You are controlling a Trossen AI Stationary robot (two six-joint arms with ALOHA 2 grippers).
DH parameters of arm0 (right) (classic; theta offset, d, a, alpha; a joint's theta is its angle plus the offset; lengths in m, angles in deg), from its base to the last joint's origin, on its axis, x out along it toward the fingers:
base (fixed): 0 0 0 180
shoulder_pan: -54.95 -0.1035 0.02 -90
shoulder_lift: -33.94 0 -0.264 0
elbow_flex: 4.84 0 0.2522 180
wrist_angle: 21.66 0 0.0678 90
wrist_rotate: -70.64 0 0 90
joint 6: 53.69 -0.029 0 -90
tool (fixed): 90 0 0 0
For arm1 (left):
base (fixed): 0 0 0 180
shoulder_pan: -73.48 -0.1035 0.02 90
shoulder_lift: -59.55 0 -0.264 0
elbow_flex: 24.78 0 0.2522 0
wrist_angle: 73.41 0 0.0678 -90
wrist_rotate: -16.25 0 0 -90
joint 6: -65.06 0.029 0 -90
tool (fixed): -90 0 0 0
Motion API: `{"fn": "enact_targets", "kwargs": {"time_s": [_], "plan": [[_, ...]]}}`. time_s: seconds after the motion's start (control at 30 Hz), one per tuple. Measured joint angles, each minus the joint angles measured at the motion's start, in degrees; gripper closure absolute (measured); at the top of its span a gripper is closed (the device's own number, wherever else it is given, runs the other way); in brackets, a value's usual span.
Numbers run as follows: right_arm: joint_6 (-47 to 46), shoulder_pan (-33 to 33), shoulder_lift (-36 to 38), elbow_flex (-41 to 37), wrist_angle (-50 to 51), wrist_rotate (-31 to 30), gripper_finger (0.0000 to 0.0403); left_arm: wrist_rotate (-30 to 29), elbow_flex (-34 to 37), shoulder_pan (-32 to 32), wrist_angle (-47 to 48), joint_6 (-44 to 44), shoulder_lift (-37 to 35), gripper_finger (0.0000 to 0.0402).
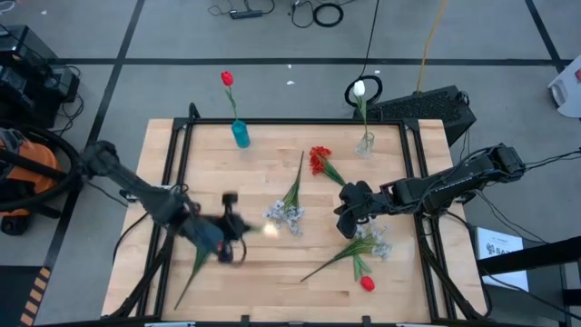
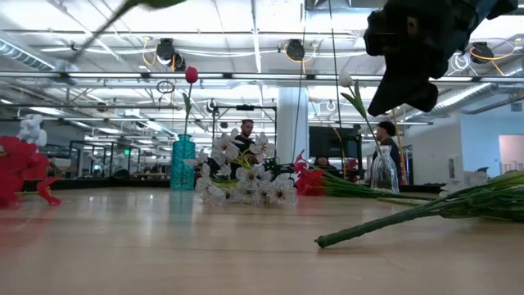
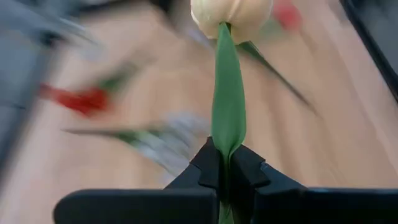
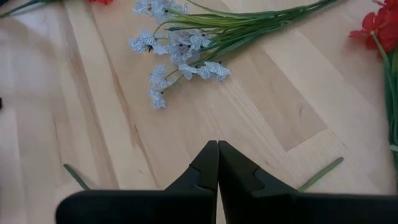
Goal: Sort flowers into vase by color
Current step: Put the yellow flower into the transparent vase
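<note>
desk: pale wood planks, dark frame | left pincer pinching cream tulip | right pincer pressed together, empty | room: grey floor

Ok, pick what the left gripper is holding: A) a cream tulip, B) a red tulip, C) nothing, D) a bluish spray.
A: in the left wrist view the left gripper is shut on the green stem of a cream tulip.

The left gripper, at the table's nine o'clock, is clamped on a cream-white tulip's stem. The right gripper, at three o'clock, hangs with fingers pressed together.
</note>
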State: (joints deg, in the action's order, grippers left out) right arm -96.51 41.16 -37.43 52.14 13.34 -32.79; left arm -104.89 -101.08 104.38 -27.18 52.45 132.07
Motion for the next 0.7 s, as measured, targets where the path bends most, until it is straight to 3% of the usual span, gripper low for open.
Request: {"fn": "enact_targets", "kwargs": {"time_s": [0.07,0.17,0.3,0.43,0.7], "plan": [[0.3,0.4,0.0,0.0,-0.3,0.0,0.0403,-4.8,-0.1,-2.8,-5.2,1.7,-1.5,0.0388],[2.4,1.1,0.0,0.4,-2.3,-0.2,0.0403,-5.9,-0.1,-7.2,-14.7,8.0,-2.0,0.0388],[9.1,2.2,0.0,3.1,-8.8,-0.2,0.0403,-1.9,-0.1,-13.1,-27.6,10.1,0.1,0.0389],[15.5,3.1,0.0,7.9,-13.6,-0.2,0.0403,3.4,0.0,-17.9,-33.3,10.1,2.4,0.0389],[23.1,4.8,0.0,21.2,-13.8,-0.4,0.0403,6.8,0.0,-23.1,-44.1,9.9,3.1,0.0389]]}}
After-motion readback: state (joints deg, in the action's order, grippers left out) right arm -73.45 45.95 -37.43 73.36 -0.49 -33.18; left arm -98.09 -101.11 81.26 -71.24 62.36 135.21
